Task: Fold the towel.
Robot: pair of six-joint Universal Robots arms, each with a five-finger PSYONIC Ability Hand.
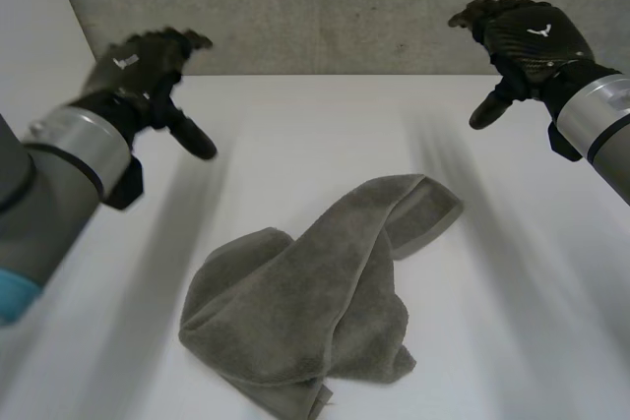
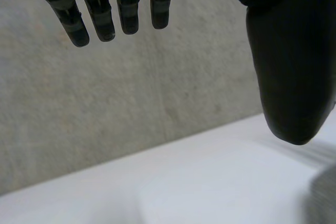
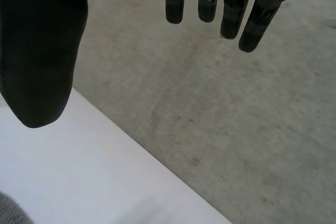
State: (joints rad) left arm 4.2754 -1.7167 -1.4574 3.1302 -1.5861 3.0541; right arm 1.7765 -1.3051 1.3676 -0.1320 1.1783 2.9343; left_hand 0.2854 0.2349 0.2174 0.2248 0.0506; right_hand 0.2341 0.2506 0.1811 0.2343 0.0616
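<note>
Left hand (image 1: 148, 66), raised over the far-left corner of the table (image 1: 295, 125), fingers (image 2: 100, 19) straight and thumb spread wide, grasping nothing. Towel (image 1: 315, 292), grey, lies crumpled and partly doubled over itself between the table's middle and its near edge, untouched, so no neat fold is yet laid. Right hand (image 1: 527, 41), likewise spread and empty above the far-right corner; the 2 hands flank the towel, probably poised to descend on its edges.
</note>
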